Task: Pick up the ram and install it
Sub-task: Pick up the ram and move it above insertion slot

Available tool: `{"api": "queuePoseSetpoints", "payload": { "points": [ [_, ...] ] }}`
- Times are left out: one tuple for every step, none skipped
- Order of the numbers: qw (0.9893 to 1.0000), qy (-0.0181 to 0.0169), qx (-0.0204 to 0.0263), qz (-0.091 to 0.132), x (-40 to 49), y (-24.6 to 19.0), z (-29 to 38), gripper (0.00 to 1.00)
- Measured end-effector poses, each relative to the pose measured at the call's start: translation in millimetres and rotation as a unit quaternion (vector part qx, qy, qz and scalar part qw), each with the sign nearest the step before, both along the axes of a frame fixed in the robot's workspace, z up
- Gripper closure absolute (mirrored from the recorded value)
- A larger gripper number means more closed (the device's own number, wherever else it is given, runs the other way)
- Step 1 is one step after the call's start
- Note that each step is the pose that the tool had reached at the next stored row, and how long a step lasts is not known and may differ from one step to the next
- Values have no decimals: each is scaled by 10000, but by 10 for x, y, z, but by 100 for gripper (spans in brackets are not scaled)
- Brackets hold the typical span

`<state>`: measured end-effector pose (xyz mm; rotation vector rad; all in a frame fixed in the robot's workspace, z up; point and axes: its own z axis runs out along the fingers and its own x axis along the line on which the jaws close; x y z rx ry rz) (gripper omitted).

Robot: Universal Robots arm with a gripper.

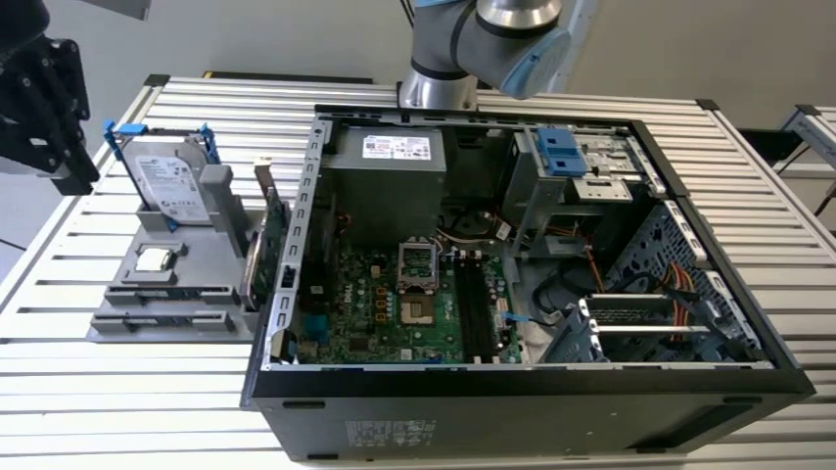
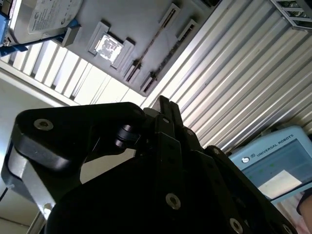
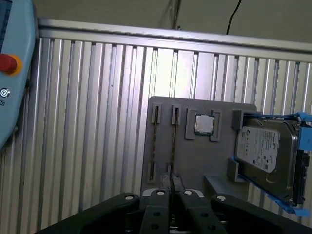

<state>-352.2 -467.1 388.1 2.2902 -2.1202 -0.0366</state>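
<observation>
I see the pincer (image 3: 173, 187) hanging high over the grey fixture plate (image 3: 195, 161), touching nothing. Whether it is released or clenched I cannot tell. In the first wrist view it sits in line with 1 of the 2 narrow slots (image 3: 174, 141) in that plate. A thin brownish line runs along each slot. I cannot tell whether either line is the ram's edge, so I cannot place the ram.

For room to move, the slatted aluminium table (image 1: 144, 401) has bare ribbed strips in front of the plate and toward the exterior view's left. The plate's other side is tight: a green card (image 1: 270, 250) stands upright just beside the black metal computer case (image 1: 523, 421). The case lies open-topped. Its thin walls, 1 of them punched with holes, rise all round the green motherboard (image 1: 379, 308). A boxy grey power supply (image 1: 386, 171) sits at the far end, near the arm's base (image 1: 438, 83).

On the plate, a silver hard drive (image 3: 265, 146) in blue plastic clips leans tilted. A small square processor (image 3: 204, 124) with a shiny lid sits between it and the slots. A pale-blue handheld controller (image 3: 14, 73) with a round red button sits out by the slats, well apart from the plate.
</observation>
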Motion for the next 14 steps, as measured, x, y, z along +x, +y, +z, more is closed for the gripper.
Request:
{"api": "queuePoseSetpoints", "payload": {
  "points": [
    [10000,-1,0,0,0,0,0,0],
    [10000,-2,0,0,0,0,0,0],
    [10000,-4,0,0,0,0,-1,0],
    [10000,-5,0,0,0,0,0,0],
    [10000,-6,0,0,0,0,0,0],
    [10000,-7,0,0,0,0,0,0],
    [10000,-8,0,0,0,0,0,0],
    [10000,-9,0,0,0,0,0,0],
    [10000,-10,0,0,0,0,0,0],
    [10000,-11,0,0,0,0,0,0],
    [10000,-12,0,0,0,0,0,0],
    [10000,-13,0,0,0,0,0,0],
    [10000,-15,1,0,0,0,-1,0],
    [10000,-16,0,0,0,0,-1,0]
  ]
}}
